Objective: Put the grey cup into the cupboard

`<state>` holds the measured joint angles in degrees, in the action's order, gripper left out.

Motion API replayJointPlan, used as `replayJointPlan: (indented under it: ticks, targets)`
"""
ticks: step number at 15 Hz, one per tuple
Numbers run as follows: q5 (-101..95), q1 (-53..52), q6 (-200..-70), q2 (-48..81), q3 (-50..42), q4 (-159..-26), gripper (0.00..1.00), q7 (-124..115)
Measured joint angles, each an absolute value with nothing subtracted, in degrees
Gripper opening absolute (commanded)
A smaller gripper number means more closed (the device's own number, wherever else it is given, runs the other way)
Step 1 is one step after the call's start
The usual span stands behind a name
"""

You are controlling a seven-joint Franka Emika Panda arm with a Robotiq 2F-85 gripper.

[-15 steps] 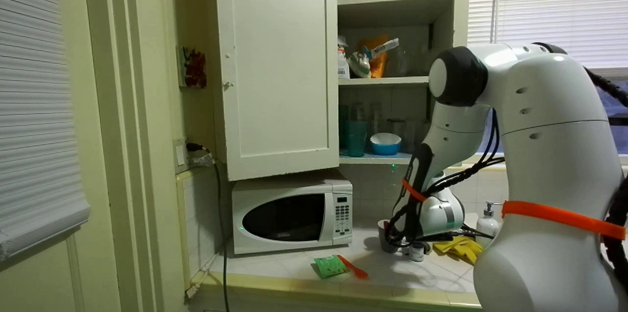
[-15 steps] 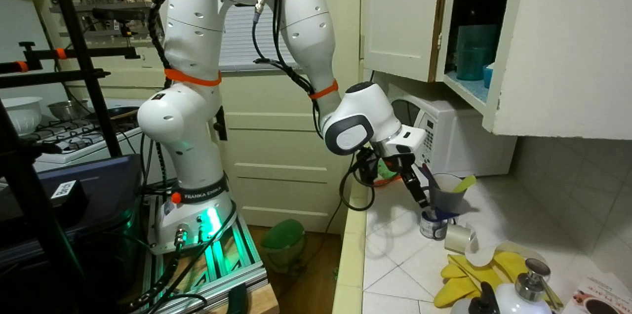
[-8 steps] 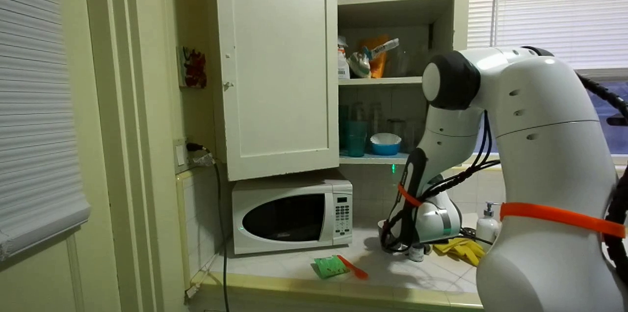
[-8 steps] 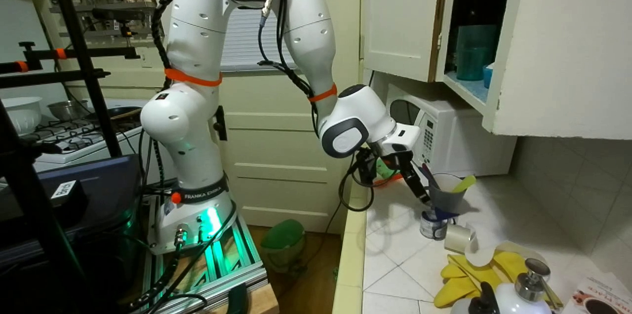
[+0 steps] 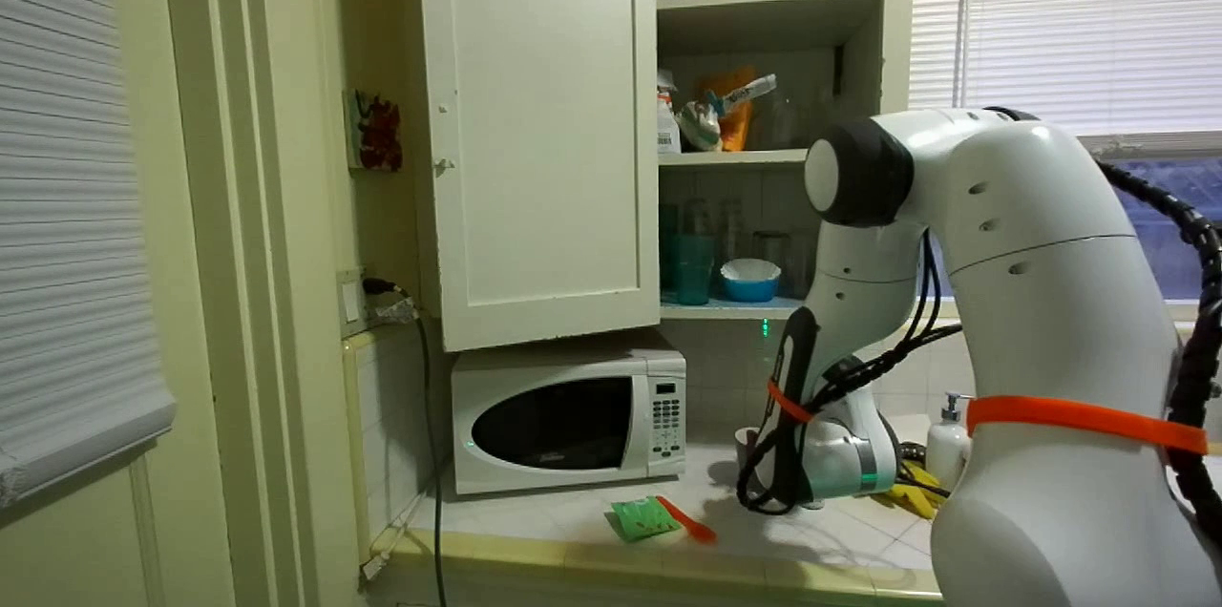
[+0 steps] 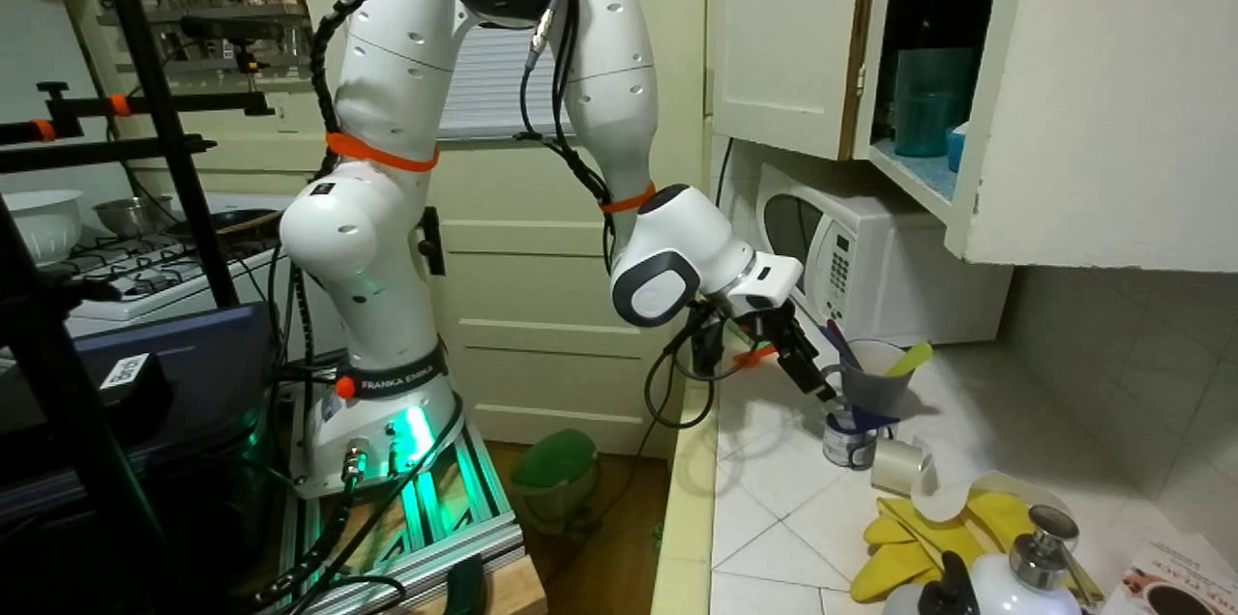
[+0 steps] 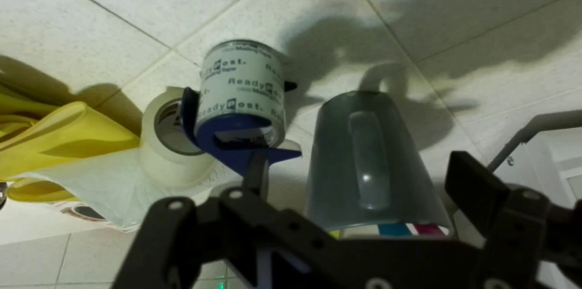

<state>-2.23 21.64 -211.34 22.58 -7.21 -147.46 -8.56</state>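
White-tiled countertop [image 6: 774,518] with grey mug [image 7: 370,152] set upright; white wall cupboard [image 5: 549,130] with door open.
The jaws of the gripper [image 7: 359,168] are spread apart; in the wrist view the mug is framed between them, but whether it is touched cannot be told. Utensils [image 6: 909,360] are contained in the mug. Just beside it, a ReadyPost mailing-tape dispenser [image 7: 241,93] is placed. Yellow gloves [image 6: 933,538] are laid farther along the countertop.

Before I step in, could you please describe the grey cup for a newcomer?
Find the white microwave on the tiled counter. Near its keypad, beside a tape roll in a blue dispenser, stands the grey cup, set apart by its handle and the lime-green item poking out.
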Motion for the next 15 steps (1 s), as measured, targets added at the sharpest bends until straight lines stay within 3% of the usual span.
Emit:
replayJointPlan:
  ticks: [5,7,8,11,15]
  targets:
    - [-2.12,21.55,-211.78,22.9,-7.21,-147.04,0.99,-8.75]
    - [-2.13,21.5,-211.78,23.03,-7.22,-146.84,0.84,-8.59]
    - [-2.14,21.45,-211.78,23.14,-7.24,-146.75,0.68,-8.29]
    - [-2.16,21.26,-211.78,23.66,-7.4,-146.31,0.42,-7.14]
    - [-2.16,20.62,-211.78,24.14,-8.16,-145.34,0.16,-5.17]
